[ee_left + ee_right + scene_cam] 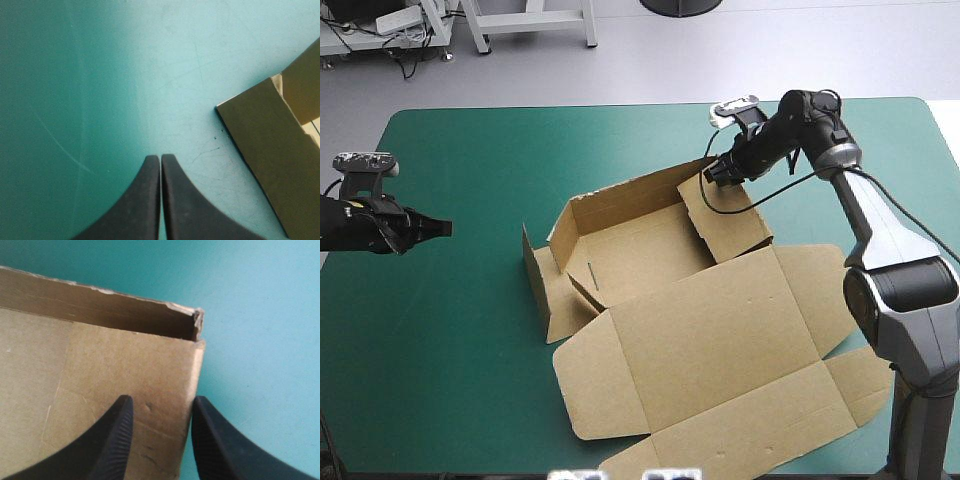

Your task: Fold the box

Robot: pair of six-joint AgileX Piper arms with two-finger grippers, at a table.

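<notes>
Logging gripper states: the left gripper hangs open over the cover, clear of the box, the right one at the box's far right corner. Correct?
No: the left gripper is shut, not open; the left wrist view shows its fingers meeting in a pointed arch. It does hang over the cover, clear of the box, the right gripper at the box's far right corner.

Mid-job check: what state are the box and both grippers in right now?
box: partly folded, with the far wall raised, the left wall still folded outward, the right wall half raised, and the lid flat on the teal-green cover.
left gripper: shut, empty, over bare cover beside the box.
right gripper: open, at the right wall's far corner, not clamped.
</notes>
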